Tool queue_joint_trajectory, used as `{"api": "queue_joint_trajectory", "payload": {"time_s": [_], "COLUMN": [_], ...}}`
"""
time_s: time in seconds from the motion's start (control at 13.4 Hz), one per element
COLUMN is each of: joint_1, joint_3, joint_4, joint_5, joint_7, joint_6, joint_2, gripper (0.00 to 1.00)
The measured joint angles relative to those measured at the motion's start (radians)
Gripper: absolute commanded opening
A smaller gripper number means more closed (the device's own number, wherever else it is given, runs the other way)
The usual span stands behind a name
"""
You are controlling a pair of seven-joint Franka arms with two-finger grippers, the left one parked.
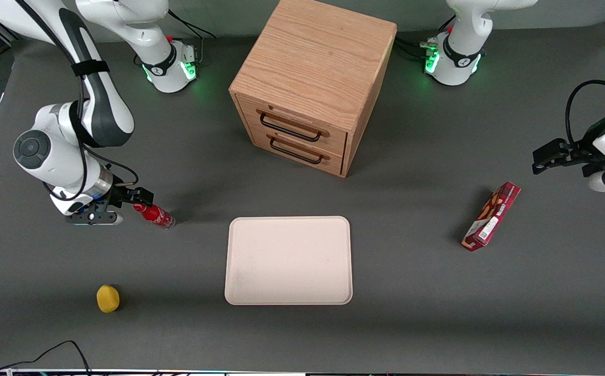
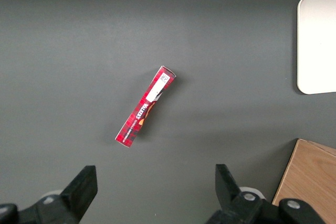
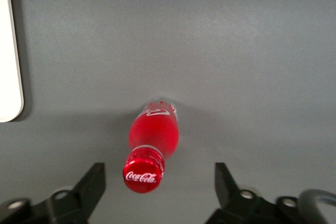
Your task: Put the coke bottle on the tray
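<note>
Coke bottle (image 3: 153, 142): red, red cap, upright | pincer (image 3: 157, 182): above, released, straddling cap

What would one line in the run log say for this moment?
gripper: open, above upright small red coke bottle, not gripping | flat cream rectangular tray: bare, beside bottle | step: grasp pending

Even overhead light, soft shadows, sharp focus, no glare
</note>
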Motion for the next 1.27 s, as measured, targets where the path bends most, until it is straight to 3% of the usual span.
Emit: {"api": "queue_joint_trajectory", "payload": {"time_s": [0.07, 0.67, 0.9, 1.12, 1.27], "joint_1": [0.000, 0.000, -0.003, -0.006, -0.005], "joint_3": [0.004, 0.026, 0.026, 0.026, 0.027], "joint_4": [0.000, 0.009, 0.124, 0.379, 0.518], "joint_5": [0.000, -0.001, -0.002, -0.002, -0.002], "joint_7": [0.000, 0.000, 0.000, 0.000, 0.000], "joint_6": [0.000, -0.057, -0.305, -0.608, -0.695], "joint_2": [-0.001, -0.034, -0.131, -0.178, -0.170], "gripper": [0.00, 0.00, 0.00, 0.00, 0.00]}}
